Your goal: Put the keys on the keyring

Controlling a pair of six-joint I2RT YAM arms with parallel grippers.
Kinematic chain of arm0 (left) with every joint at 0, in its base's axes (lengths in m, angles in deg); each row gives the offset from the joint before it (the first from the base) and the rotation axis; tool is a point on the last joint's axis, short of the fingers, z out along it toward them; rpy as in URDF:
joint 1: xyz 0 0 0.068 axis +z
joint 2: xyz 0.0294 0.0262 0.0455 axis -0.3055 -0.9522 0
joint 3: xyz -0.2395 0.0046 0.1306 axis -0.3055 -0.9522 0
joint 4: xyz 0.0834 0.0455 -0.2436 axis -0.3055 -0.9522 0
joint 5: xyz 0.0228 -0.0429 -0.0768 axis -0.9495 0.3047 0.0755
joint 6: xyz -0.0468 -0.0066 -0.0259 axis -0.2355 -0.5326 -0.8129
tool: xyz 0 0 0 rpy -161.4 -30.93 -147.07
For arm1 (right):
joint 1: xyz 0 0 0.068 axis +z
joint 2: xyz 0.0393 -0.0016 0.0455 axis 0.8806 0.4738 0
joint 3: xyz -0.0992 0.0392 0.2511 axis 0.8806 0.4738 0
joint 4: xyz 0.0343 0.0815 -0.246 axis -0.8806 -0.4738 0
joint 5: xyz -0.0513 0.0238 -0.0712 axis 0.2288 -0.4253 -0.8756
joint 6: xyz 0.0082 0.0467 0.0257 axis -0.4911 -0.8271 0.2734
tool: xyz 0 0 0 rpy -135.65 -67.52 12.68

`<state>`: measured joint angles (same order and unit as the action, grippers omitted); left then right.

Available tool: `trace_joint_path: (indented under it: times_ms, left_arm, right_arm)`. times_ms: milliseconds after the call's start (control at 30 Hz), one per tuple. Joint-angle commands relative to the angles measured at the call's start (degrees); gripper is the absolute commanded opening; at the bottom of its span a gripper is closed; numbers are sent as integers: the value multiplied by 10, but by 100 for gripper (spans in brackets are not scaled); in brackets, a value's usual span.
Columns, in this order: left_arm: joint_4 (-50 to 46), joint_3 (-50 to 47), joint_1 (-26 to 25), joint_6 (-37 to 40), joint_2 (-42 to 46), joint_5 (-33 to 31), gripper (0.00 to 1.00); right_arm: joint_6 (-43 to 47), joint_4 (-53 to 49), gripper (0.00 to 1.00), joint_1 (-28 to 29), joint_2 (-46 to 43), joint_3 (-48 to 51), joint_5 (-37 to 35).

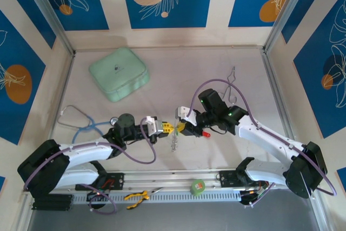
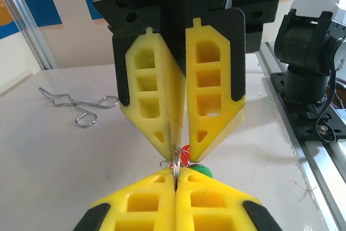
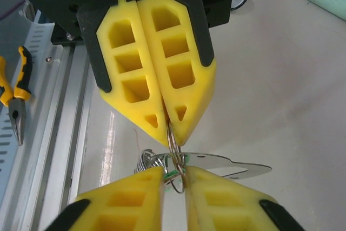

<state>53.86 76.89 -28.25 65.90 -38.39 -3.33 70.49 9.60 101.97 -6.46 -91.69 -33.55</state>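
Keyring (image 2: pixel 175 165), a thin silver split ring, hangs pinched between two tools above the middle of the desk (image 1: pixel 173 79), with a silvery chain (image 1: pixel 174 142) dangling from it toward the surface. The left tool (image 1: pixel 168 128) has its yellow fingers pressed together on one side of the ring. The right tool (image 1: pixel 181 128) meets it nose to nose, its fingers closed on the other side with a sliver of gap at the tips.

The red-headed key (image 2: pixel 185 152) and the green-headed key (image 2: pixel 204 171) show just behind the pinch. A silver key blade (image 3: pixel 238 167) juts sideways beneath the ring in the right wrist view. Whether either key is already threaded cannot be told.

The hold looks fragile. Both tools grip a bare wire on its edge, so a small twist or uneven pull could make it spring free and drop ring, chain and keys to the desk. The four yellow tips almost touch, so any closing move risks them colliding. Pulling apart too hard could bend the ring's coils. The loose chain might also snag under a finger.

No writing is legible. The mint-green case (image 1: pixel 119 73) carries a small dark emblem, and the green tape roll (image 1: pixel 198 186) a reddish mark, both too small to read.
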Motion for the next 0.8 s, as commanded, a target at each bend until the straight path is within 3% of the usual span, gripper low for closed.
trace_joint_path:
  times_ms: [0, 67, 233, 533, 767]
  left_arm:
    - [39, -2, -6, -11, -2, 18, 0]
    - [40, -3, -6, -12, 0, 20, 0]
    - [49, -2, -6, -16, -3, 28, 0]
    - [102, -4, -6, -37, -33, 31, 0]
    - [116, -8, -6, -44, -40, 30, 0]
  right_arm:
    - [-3, -3, 11, -6, -4, 5, 26]
    - [-5, -8, 4, -11, -3, 6, 21]
    - [-20, -21, 3, -21, 21, -1, 8]
    - [-20, 11, 24, -23, 14, 7, 33]
    - [-16, 48, 25, -25, -21, 34, 56]
